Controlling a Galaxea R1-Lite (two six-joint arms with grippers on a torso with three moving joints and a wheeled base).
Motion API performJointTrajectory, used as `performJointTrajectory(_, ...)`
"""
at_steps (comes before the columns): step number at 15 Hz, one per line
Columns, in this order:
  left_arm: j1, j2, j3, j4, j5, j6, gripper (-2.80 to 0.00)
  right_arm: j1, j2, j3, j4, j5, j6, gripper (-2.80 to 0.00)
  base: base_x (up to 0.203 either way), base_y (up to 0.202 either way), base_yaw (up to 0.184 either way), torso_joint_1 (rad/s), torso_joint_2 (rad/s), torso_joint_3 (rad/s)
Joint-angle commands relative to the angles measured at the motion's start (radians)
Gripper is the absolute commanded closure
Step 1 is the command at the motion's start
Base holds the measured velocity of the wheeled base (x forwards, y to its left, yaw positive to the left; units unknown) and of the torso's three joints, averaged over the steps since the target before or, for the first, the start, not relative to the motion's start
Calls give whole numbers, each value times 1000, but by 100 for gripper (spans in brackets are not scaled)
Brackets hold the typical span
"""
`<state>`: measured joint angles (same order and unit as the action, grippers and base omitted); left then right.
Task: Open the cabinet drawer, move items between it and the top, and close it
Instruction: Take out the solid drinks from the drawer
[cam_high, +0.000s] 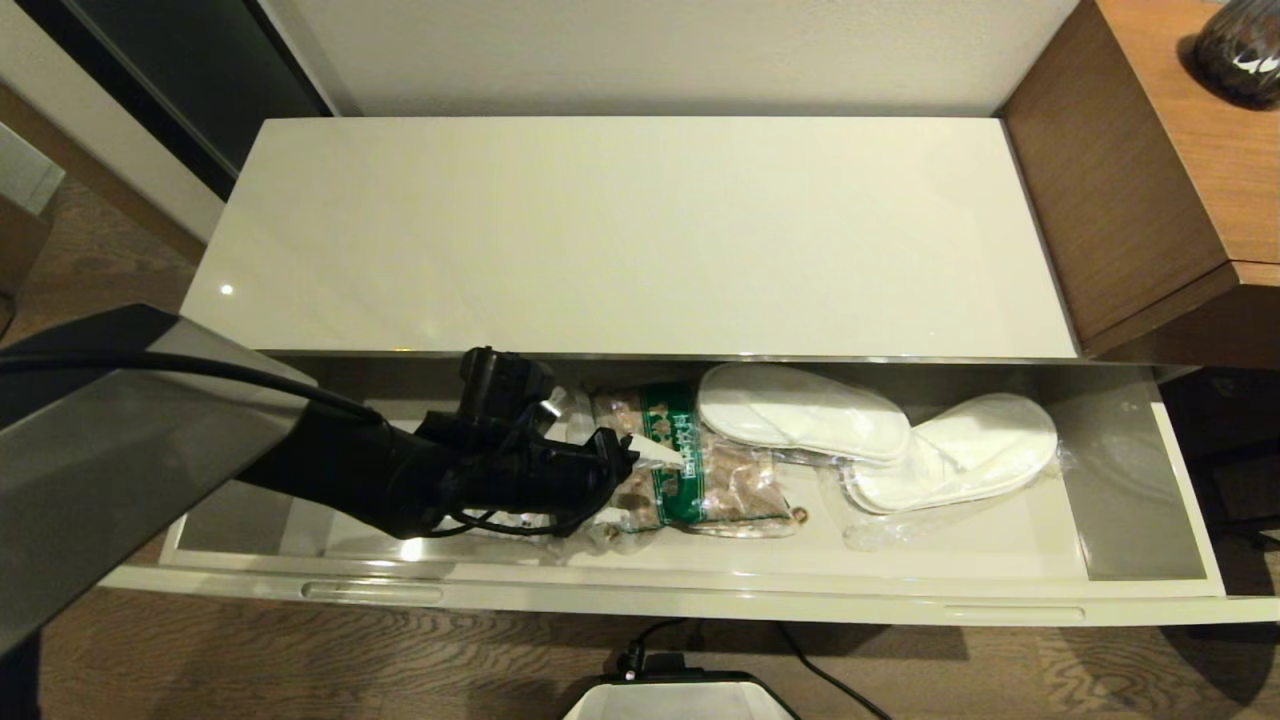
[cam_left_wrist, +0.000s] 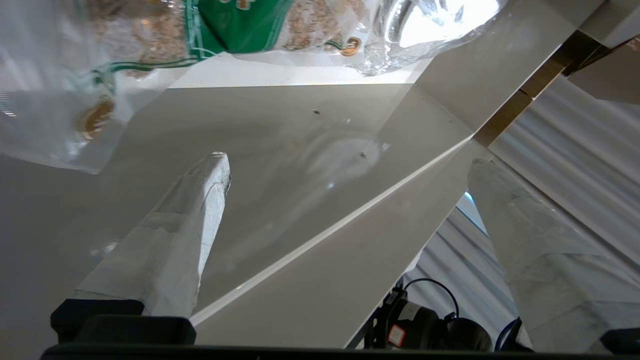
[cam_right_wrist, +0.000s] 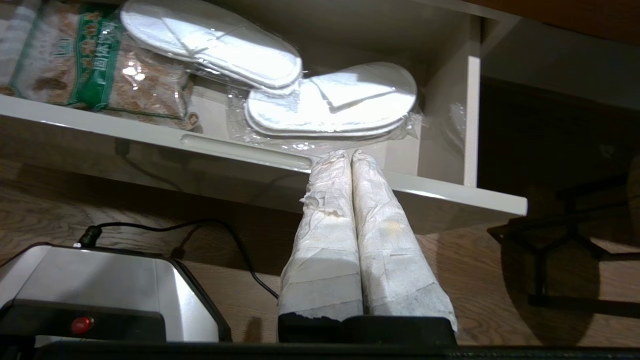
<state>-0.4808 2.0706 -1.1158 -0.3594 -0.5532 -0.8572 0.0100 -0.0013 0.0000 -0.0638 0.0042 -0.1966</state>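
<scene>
Drawer (cam_high: 640, 585) stood pulled fully out; cabinet top (cam_high: 640, 230) bare. Inside lay the snack bag (cam_high: 700, 470) with its green band and, beside it toward my right, two wrapped pairs of slippers (cam_high: 880, 440). No tissue pack visible.

My left gripper (cam_high: 625, 470) was low in the drawer with jaws spread wide and empty, tips just short of the bag. Wrist view showed one finger (cam_left_wrist: 200, 210) over the drawer floor, the other beyond the front wall.

Risks, as I judged them: the outer finger catching the drawer front; slick film slipping on closure; a corner-only pinch letting the bag swing into the slippers.

Right gripper (cam_right_wrist: 350, 165) hung parked below the drawer front, fingers pressed together.
</scene>
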Motion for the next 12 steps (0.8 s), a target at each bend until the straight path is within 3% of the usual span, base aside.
performJointTrajectory(1, -2, -9, 7, -1, -2, -6, -280, 1, -22, 2, -1, 0, -1, 0, 0, 0, 0, 0, 0, 0)
performJointTrajectory(6, -13, -18, 8, -12, 7, -13, -280, 1, -22, 2, -1, 0, -1, 0, 0, 0, 0, 0, 0, 0)
performJointTrajectory(8, -13, -17, 2, -18, 16, -54, -280, 1, -22, 2, -1, 0, -1, 0, 0, 0, 0, 0, 0, 0)
performJointTrajectory(12, -12, -3, 16, -32, 21, -64, -280, 1, -20, 2, -1, 0, -1, 0, 0, 0, 0, 0, 0, 0)
